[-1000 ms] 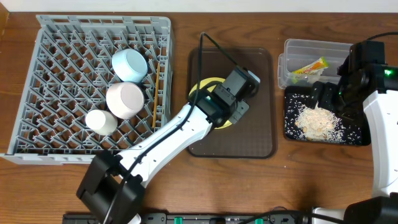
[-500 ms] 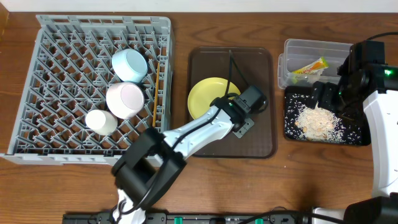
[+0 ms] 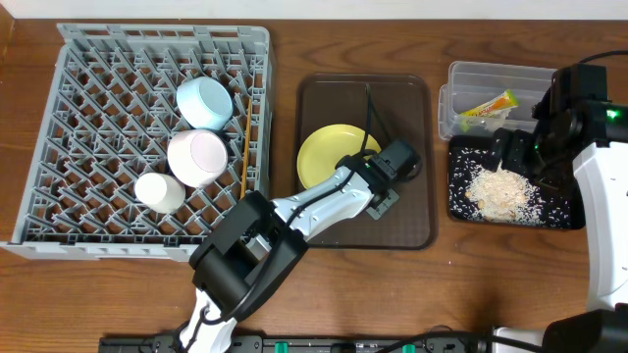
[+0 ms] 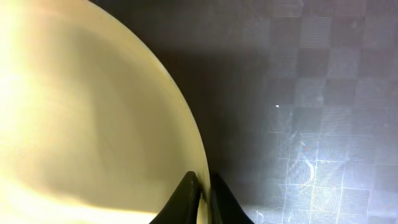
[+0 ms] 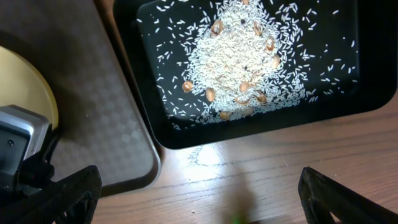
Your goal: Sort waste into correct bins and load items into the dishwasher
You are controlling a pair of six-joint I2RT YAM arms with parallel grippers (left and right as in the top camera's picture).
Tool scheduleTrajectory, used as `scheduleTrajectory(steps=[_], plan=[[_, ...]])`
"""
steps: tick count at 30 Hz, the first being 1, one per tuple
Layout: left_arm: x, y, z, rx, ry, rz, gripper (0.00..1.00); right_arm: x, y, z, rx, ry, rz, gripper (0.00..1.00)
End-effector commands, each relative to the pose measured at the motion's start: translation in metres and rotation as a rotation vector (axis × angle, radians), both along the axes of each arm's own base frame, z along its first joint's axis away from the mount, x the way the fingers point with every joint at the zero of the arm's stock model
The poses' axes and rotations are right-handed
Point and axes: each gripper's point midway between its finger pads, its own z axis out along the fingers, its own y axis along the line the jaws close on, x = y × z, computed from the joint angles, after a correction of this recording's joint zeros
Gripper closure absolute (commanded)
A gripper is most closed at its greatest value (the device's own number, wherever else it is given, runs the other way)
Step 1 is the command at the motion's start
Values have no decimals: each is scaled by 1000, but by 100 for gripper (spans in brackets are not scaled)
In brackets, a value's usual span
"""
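Observation:
The round yellow plate (image 3: 329, 155) lies on the dark brown serving tray (image 3: 402, 108). My left gripper (image 3: 361, 173) is at the plate's right rim. In the left wrist view its fingers (image 4: 202, 186) are pinched on the plate's edge (image 4: 81, 112). My right gripper (image 3: 525, 152) is open and empty over the black tray (image 3: 564, 211), which holds the rice scraps (image 3: 500, 191). In the right wrist view its fingers (image 5: 199, 199) spread wide over bare wood below the rice (image 5: 239, 59). The yellow-green wrapper (image 3: 488, 106) lies in the clear tub (image 3: 491, 74).
The grey dish rack (image 3: 98, 98) at the left holds the light blue bowl (image 3: 204, 101), the pinkish-white bowl (image 3: 197, 157), the white cup (image 3: 159, 191) and chopsticks (image 3: 245, 147). A black cable (image 3: 369, 103) crosses the brown tray.
My left arm has swung right, from over the plate to its right rim, uncovering the plate. The right arm has not moved.

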Motion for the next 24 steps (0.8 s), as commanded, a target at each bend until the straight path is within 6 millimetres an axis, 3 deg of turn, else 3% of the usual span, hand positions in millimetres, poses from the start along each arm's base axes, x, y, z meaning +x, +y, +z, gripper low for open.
scheduleTrajectory(steps=[1, 6, 9, 14, 24], plan=[[-9, 7, -23, 41, 53, 1, 92, 0, -1, 4, 4, -16, -18, 1], [-4, 1, -2, 16, 30, 1, 92, 0, -1, 4, 4, -16, -18, 1], [6, -4, 31, -16, -29, 9, 92, 0, -1, 4, 4, -16, -18, 1], [13, -1, 66, -39, -103, 23, 93, 0, -1, 4, 4, -16, -18, 1], [15, 13, 73, 19, -135, 42, 92, 0, -1, 4, 4, -16, -18, 1]])
